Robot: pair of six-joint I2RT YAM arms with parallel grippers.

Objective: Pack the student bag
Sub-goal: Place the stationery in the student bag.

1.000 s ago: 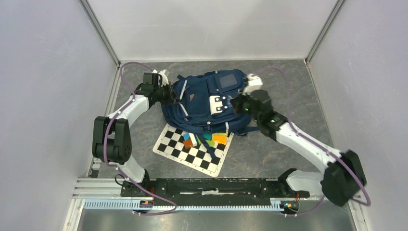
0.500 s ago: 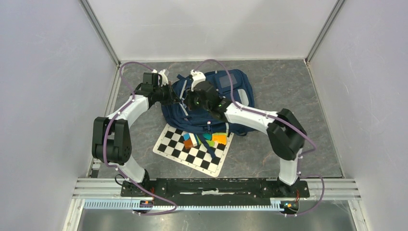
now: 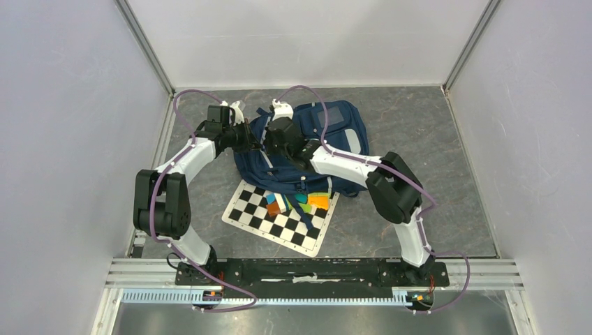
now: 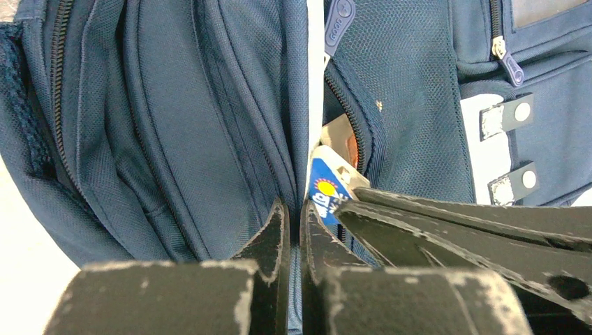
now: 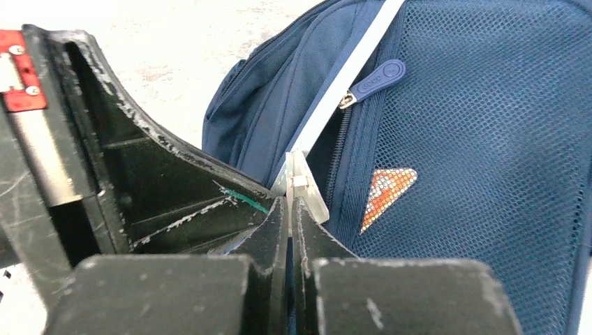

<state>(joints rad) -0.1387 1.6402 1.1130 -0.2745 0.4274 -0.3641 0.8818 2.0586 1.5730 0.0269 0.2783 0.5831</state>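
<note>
A grey marbled worktop (image 3: 433, 139) carries a large navy blue fabric backpack (image 3: 255, 167). The left hand (image 4: 297, 216) clamps a fold of it; the right hand (image 5: 290, 209) pinches its pale tab (image 5: 301, 183).

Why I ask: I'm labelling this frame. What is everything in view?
student bag: one, navy blue, far middle of the table.
checkerboard: one, black and white, in front of the bag, far edge under it.
blocks: several, orange, white, blue, green, on the checkerboard by the bag's near edge.
card: one, blue and white, at a pocket's mouth.
table: one, grey marbled.
left gripper: one, black, shut on the bag's fabric.
right gripper: one, black, shut on the card.
</note>
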